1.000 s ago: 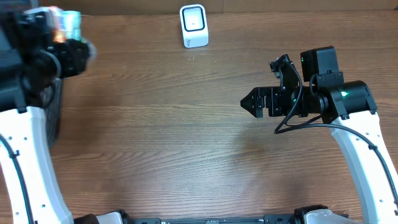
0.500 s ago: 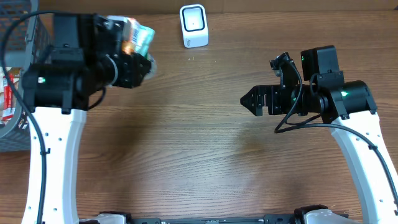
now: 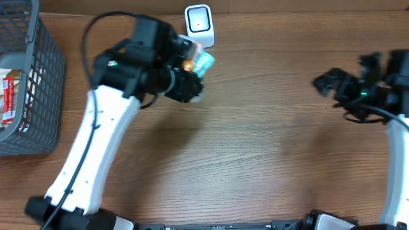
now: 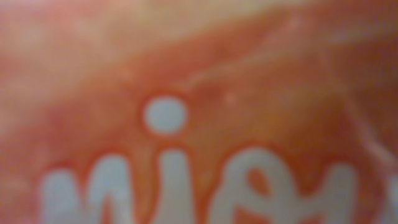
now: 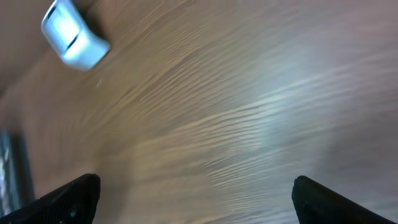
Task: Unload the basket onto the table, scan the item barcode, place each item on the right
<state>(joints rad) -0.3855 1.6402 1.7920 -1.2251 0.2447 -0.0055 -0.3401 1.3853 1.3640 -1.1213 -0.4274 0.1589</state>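
The item [image 3: 203, 61] is a small packet, orange and teal, held up just below and in front of the white barcode scanner [image 3: 199, 25] at the table's back edge. My left gripper [image 3: 194, 69] is shut on it. In the left wrist view the item [image 4: 199, 74] fills the whole frame as blurred orange wrapping with white letters, hiding the fingers. No barcode shows in any view. My right gripper [image 3: 323, 82] hangs open and empty at the far right, and in the right wrist view my right gripper [image 5: 196, 199] has bare wood between its fingertips [image 5: 71, 198].
A dark wire basket [image 3: 38, 83] stands at the left edge with a red and white packet [image 3: 7, 96] inside. The scanner [image 5: 74, 34] also appears at the top left of the right wrist view. Brown wooden table [image 3: 243, 160] lies below both arms.
My left arm has swung right from the basket, carrying the item to just in front of the scanner. My right arm has pulled back toward the right edge.
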